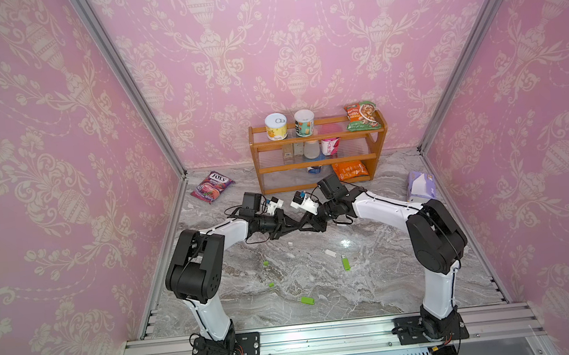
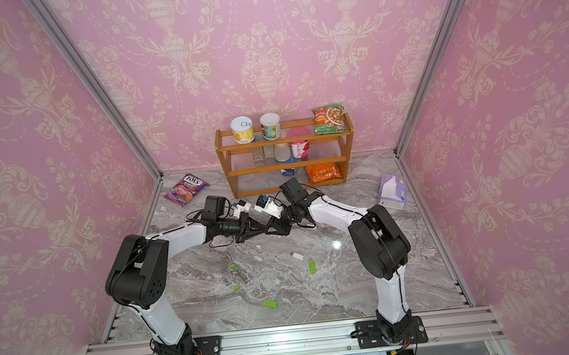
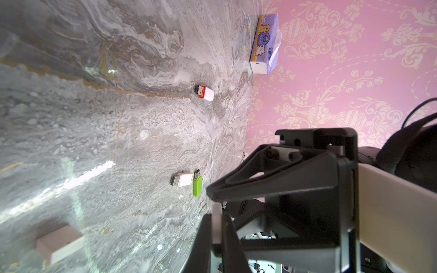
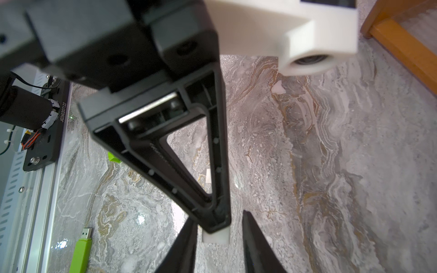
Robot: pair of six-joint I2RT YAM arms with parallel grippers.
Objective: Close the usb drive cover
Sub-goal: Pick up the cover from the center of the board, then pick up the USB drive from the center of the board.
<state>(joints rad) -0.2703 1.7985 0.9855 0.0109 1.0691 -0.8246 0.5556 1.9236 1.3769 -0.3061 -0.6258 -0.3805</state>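
Observation:
Above the middle of the marble table my two grippers meet tip to tip. My left gripper is shut on a small white usb drive, which is pinched flat between its black fingers. My right gripper stands open around the free end of that drive, with a gap on both sides. In both top views the left gripper and right gripper hide the drive. A tiny white cover lies on the table just below them.
Loose on the table are a white drive, two green drives and small green caps. A wooden shelf of snacks stands at the back. A tissue pack sits right and a candy bag back left.

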